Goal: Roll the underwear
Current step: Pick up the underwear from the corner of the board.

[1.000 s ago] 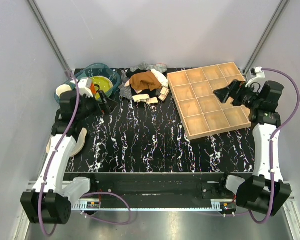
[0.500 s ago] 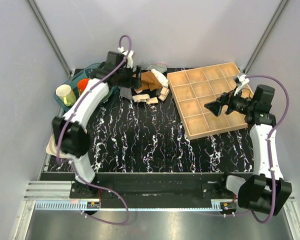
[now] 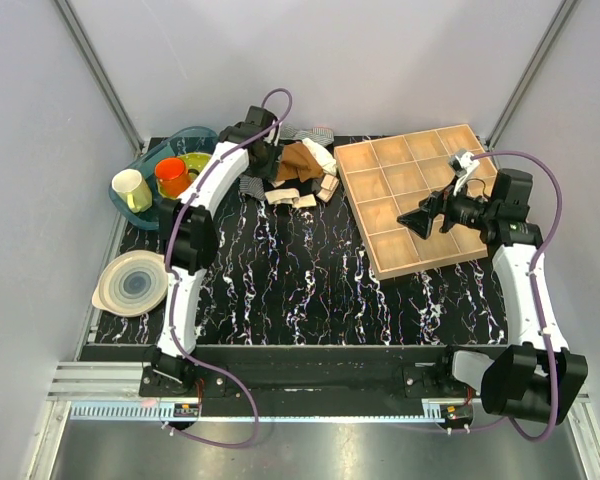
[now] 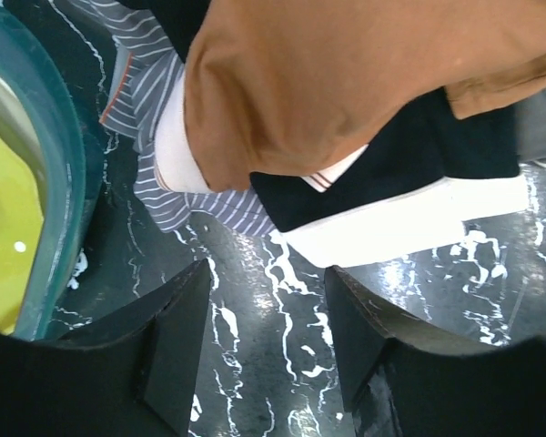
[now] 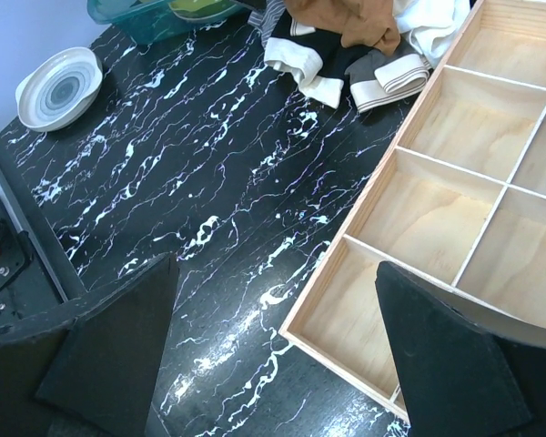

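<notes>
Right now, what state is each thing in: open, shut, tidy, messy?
Underwear: crumpled, unrolled, atop the clothes pile.
Left arm: jaws open, holding nothing.
Right arm: jaws open, holding nothing.
Wooden tray: visible compartments bare.
Orange cup: upright in the teal tub.
Plate: right side up, nothing on it.

You have a wooden tray (image 3: 385,215) of square compartments lying askew at the far right corner of the black marbled table (image 3: 300,270). At the far left corner sits a teal tub (image 3: 195,133) holding a yellow-green bowl (image 3: 197,162) and an orange cup (image 3: 170,176), with a pale yellow cup (image 3: 130,189) at its left end. A white plate (image 3: 132,282) lies by the left edge. At the far edge, a striped cloth (image 4: 200,208) and a black garment (image 4: 391,155) lie heaped together.
</notes>
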`<move>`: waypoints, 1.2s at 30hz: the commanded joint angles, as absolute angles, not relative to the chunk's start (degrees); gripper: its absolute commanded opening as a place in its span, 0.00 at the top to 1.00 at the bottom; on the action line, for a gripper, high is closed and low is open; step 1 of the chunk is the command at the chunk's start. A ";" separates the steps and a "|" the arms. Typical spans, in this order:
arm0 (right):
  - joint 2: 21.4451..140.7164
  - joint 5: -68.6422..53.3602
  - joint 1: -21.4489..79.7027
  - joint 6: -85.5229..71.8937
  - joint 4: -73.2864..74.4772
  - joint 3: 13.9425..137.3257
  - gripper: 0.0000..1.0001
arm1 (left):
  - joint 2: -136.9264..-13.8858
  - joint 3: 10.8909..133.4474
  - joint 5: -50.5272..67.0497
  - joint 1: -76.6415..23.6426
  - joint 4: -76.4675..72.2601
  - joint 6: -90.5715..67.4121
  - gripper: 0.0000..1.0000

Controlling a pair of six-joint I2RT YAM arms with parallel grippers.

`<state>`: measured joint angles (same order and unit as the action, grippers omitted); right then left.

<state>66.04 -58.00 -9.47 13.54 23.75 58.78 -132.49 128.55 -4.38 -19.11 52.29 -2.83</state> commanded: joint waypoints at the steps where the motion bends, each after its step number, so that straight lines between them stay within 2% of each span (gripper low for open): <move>1: 66.71 -58.45 -8.61 15.29 24.08 59.06 0.00 | -132.63 132.19 -10.02 -18.81 49.40 0.87 0.44; 10: 67.94 -57.75 -8.53 15.29 24.08 58.97 0.00 | -134.38 133.50 -10.46 -18.81 43.95 4.13 0.45; 16: 68.38 -57.39 -8.53 15.29 24.26 58.89 0.00 | -137.37 135.44 -10.11 -18.81 42.02 4.92 0.49; 20: 68.64 -57.30 -8.53 15.47 24.35 58.97 0.00 | -138.78 136.14 -11.33 -18.72 41.40 5.27 0.61; 21: 68.64 -57.22 -8.61 15.47 24.43 59.06 0.00 | -138.78 136.06 -11.51 -18.72 41.14 5.45 0.69; 23: 68.64 -57.22 -8.53 15.47 24.52 59.06 0.00 | -138.78 136.32 -11.77 -18.63 40.70 5.71 0.77; 25: 68.56 -57.13 -8.53 15.64 24.61 59.06 0.01 | -138.17 136.76 -11.95 -18.63 40.61 5.89 0.92; 27: 68.47 -57.04 -8.61 15.64 24.70 59.15 0.00 | -136.77 136.76 -11.69 -18.72 40.60 5.89 1.00; 36: 67.85 -57.22 -8.53 15.91 24.96 59.15 0.00 | -118.42 130.53 -9.93 -21.53 40.17 6.33 1.00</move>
<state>68.55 -57.52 -8.99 14.81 25.21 58.78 -133.60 131.74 -9.78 -19.86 43.44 5.67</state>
